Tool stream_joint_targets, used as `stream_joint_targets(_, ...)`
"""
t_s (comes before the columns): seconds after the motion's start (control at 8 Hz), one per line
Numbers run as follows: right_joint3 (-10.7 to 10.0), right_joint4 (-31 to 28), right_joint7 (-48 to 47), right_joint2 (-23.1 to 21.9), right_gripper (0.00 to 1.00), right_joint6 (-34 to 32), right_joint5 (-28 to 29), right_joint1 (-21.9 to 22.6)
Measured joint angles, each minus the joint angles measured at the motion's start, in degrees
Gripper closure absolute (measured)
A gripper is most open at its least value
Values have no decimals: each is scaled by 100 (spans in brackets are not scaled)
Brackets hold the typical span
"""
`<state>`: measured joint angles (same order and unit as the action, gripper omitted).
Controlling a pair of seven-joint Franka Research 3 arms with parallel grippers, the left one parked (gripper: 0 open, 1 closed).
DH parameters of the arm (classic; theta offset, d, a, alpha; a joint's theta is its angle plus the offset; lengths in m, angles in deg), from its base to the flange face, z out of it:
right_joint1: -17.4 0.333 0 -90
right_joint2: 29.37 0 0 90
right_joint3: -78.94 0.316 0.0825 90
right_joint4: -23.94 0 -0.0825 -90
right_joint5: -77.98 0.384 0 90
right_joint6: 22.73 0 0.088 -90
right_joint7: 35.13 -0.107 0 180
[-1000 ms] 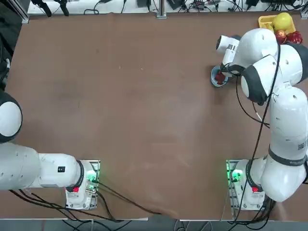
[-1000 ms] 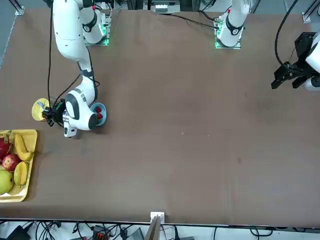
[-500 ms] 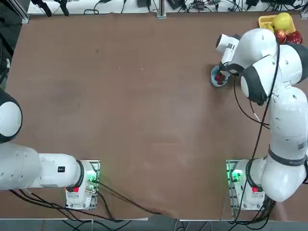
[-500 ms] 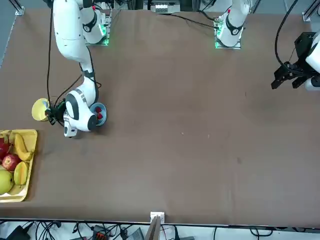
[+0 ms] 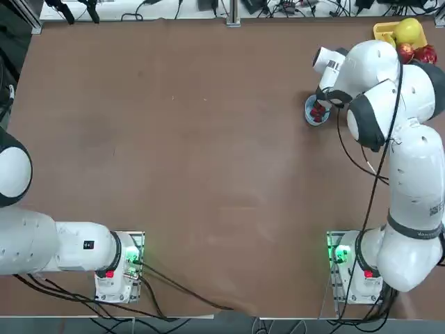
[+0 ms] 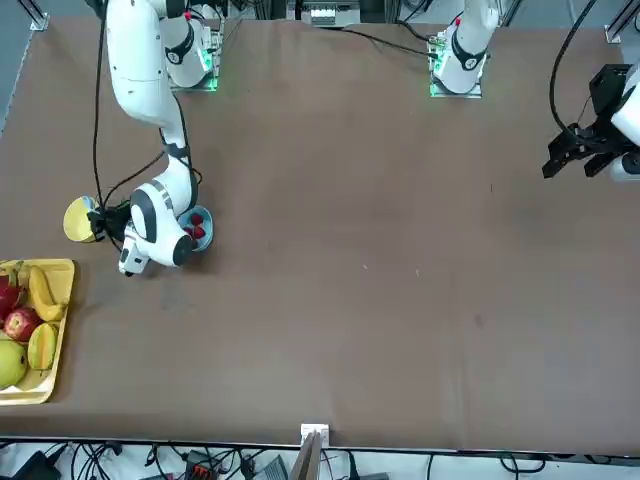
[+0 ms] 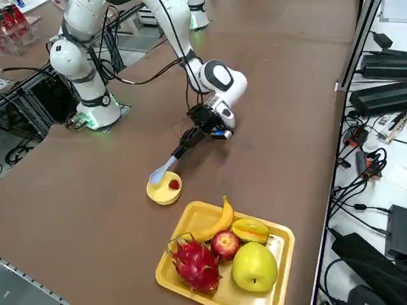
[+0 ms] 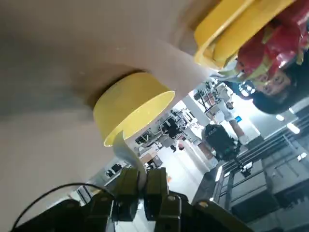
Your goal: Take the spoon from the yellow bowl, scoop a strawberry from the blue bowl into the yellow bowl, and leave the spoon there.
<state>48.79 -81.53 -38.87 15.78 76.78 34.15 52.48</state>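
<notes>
My right gripper (image 7: 189, 140) is shut on the handle of the pale spoon (image 7: 161, 171). The spoon's scoop end hangs at the rim of the small yellow bowl (image 7: 163, 192), which holds one strawberry (image 7: 173, 185). The wrist view shows the spoon (image 8: 124, 149) rising from between the closed fingers (image 8: 155, 182) toward the yellow bowl (image 8: 131, 108). The blue bowl (image 5: 311, 113) with red strawberries (image 5: 318, 110) sits just beside the wrist, partly covered by the arm. In the front view the yellow bowl (image 6: 78, 221) lies left of the blue bowl (image 6: 199, 228).
A rectangular yellow fruit tray (image 7: 192, 218) with a banana, apple, dragon fruit and other fruit stands close beside the yellow bowl, near the table's corner. The right arm's cable loops down beside the wrist.
The right wrist has turned and swung a little away from the robot's base. The gripper has stayed shut on the spoon at the yellow bowl. Both bowls are where they were.
</notes>
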Motion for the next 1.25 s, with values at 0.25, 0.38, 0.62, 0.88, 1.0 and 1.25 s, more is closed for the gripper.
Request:
stream_joint_targets(0.25,1,176,-541,220,87,0,0,-34)
stream_joint_targets(0.38,0,302,-681,361,85,1,1,-52)
stream_joint_targets(0.62,-4,447,-768,508,57,2,1,-153)
stream_joint_targets(0.88,-5,527,-782,511,41,-2,1,-167)
stream_joint_targets(1.0,-5,597,-792,508,20,-12,3,-165)
stream_joint_targets(1.25,-12,862,-792,433,0,-45,179,-158)
